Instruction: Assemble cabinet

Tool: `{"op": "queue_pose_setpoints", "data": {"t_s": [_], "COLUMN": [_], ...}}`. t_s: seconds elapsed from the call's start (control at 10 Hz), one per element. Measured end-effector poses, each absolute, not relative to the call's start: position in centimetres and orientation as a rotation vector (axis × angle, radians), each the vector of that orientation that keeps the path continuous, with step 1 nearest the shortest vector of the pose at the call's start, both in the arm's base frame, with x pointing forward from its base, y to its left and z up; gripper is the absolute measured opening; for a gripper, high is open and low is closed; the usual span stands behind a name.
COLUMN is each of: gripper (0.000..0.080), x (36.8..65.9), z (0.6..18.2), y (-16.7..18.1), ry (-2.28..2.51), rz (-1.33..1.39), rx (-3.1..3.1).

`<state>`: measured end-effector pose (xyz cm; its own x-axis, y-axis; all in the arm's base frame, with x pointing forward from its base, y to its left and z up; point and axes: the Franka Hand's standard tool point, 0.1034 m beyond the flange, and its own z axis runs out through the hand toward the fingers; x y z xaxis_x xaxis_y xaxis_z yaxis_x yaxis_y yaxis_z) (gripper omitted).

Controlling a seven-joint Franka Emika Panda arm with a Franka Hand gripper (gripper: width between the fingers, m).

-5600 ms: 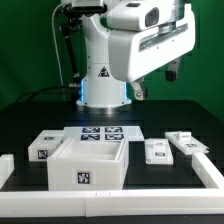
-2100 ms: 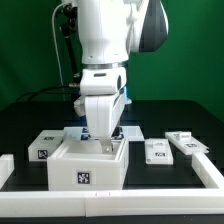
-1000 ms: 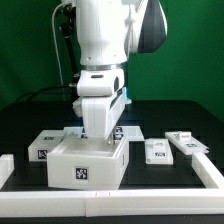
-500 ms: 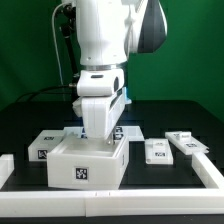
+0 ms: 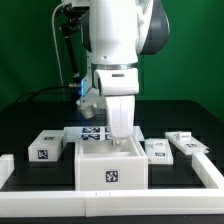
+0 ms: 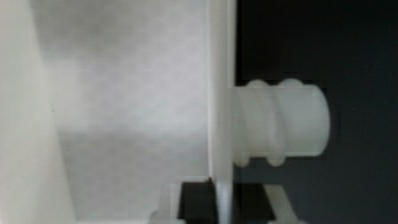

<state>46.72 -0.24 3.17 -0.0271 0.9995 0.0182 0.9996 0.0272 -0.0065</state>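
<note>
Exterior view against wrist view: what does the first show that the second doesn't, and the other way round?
Only the exterior view: the marker board, a tagged loose panel at its left, a small white piece and another at its right, and the tag on the front of the cabinet body. Only the wrist view: a ribbed white knob sticking out beyond the thin wall edge, against black. Both: the cabinet body's white wall, with the gripper closed on it.
</note>
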Motion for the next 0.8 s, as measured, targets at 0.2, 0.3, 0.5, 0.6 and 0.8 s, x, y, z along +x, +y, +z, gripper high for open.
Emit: {"op": "queue_pose_setpoints", "data": {"t_s": [0.2,0.3,0.5,0.6,0.8], "gripper": [0.0034,0.0034,0.0034,0.0034,0.0034], "x": [46.7,46.7,47.6,48.5,49.5], "z": [3.2,3.2,3.2,3.2,3.2], "y": [-0.4,-0.3,1.0,1.7,3.2], "ry": [-2.236,-2.234,-2.188,-2.195,-2.179], "rz": [-0.012,-0.012,-0.012,-0.027,-0.049], "rx": [-2.182,-2.184,-2.221,-2.219,-2.238]}}
